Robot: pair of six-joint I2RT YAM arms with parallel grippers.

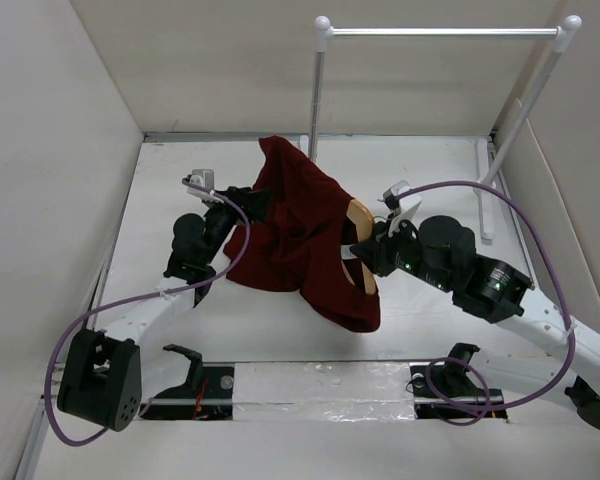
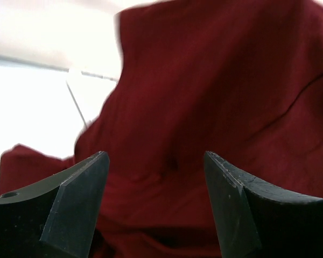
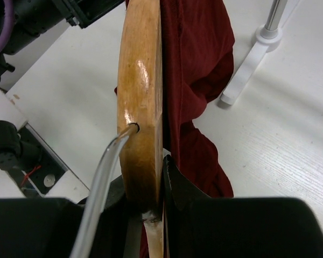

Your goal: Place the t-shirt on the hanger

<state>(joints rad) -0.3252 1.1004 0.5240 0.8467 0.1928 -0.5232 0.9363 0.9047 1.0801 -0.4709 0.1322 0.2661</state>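
The maroon t-shirt [image 1: 305, 235] hangs crumpled over the tan wooden hanger [image 1: 361, 250] in the middle of the table, its lower part pooled on the surface. My right gripper [image 1: 365, 255] is shut on the hanger [image 3: 141, 91], jaws pressed on both faces just below the metal hook [image 3: 105, 177]; the t-shirt [image 3: 196, 64] drapes along the hanger's far side. My left gripper [image 1: 242, 203] is open at the shirt's left edge; its fingers [image 2: 78, 199] stand wide apart with red cloth [image 2: 215, 91] just ahead, nothing between them.
A white-and-silver clothes rail [image 1: 440, 33] stands at the back right, its foot [image 3: 247, 67] near the shirt. White walls enclose the table. A taped strip [image 1: 320, 380] and both arm bases lie along the near edge.
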